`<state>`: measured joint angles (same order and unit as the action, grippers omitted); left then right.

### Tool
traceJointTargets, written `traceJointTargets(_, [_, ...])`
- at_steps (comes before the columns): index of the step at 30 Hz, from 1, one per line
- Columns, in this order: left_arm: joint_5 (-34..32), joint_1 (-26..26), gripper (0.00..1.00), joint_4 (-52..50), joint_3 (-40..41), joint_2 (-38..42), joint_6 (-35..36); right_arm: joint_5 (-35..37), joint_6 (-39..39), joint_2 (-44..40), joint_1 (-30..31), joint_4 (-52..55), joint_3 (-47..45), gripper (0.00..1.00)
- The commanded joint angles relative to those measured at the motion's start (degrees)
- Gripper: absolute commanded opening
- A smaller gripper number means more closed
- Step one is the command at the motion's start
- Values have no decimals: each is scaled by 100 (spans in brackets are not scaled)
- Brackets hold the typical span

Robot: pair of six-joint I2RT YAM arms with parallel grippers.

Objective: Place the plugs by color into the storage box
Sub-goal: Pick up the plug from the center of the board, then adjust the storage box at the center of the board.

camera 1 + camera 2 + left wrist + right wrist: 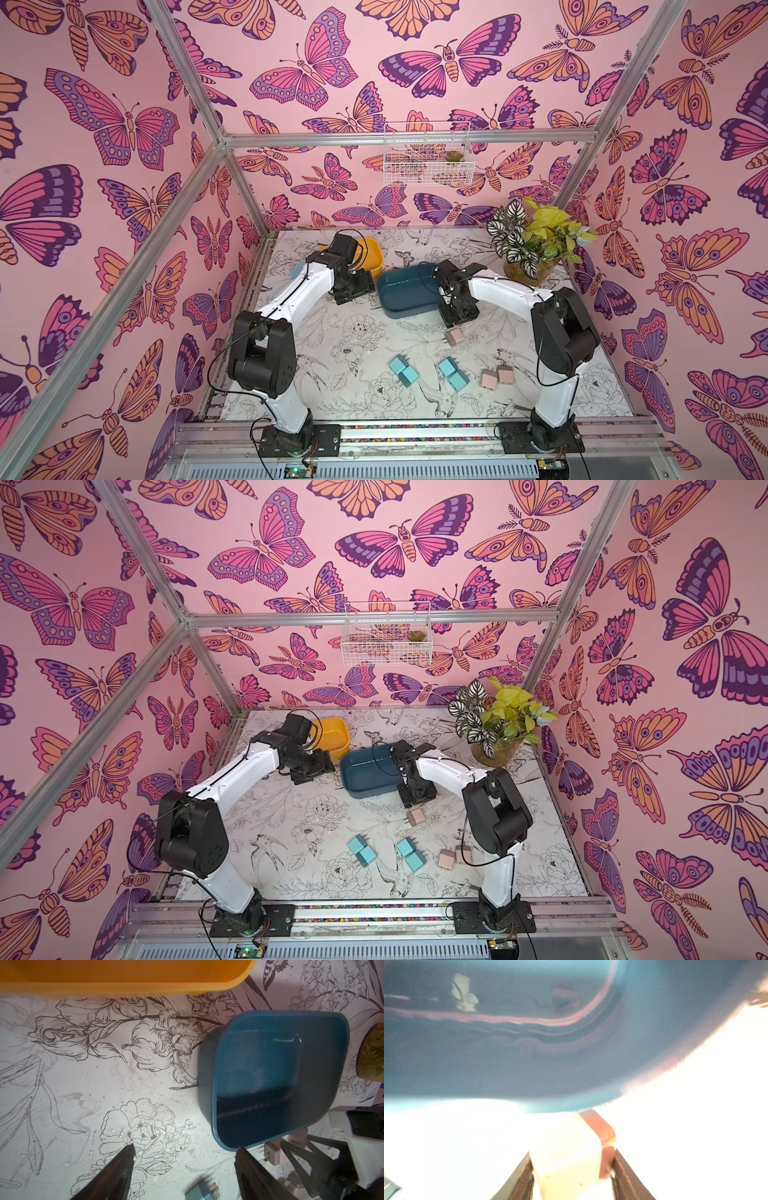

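My right gripper (572,1152) is shut on a pale pink plug (564,1167), low at the near right corner of the dark blue storage box (399,282). In both top views this gripper (457,318) (417,798) hides that plug. Another pink plug (454,336) lies just in front of it, and two more (489,379) (505,375) lie nearer the front. Two pairs of teal plugs (404,370) (453,373) lie mid-table. My left gripper (186,1148) stands open and empty above the table between the blue box (207,1076) and the yellow storage box (124,978).
A potted plant (532,245) stands at the back right, close to the blue box. A white wire basket (428,158) hangs on the back wall. The yellow box (372,255) sits behind my left wrist. Aluminium posts frame the table's edges.
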<state>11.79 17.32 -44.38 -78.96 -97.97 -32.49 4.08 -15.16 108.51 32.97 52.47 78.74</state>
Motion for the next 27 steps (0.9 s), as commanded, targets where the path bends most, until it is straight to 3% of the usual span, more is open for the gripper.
traceJointTargets(1, [94, 33, 79, 13, -137, -131, -60, 55, 155, -282, -49, 552, 453, 53])
traceJointTargets(8, [101, 37, 79, 30, -276, -206, -12, 133, 350, -201, -42, 1286, 1598, 54])
traceJointTargets(18, [209, 34, 80, 20, -314, -184, 144, 201, 846, 1629, -89, 1931, 4205, 54])
traceJointTargets(27, [183, 17, 81, 17, 26, 185, 234, -30, 720, 2331, -291, 1582, 4589, 54])
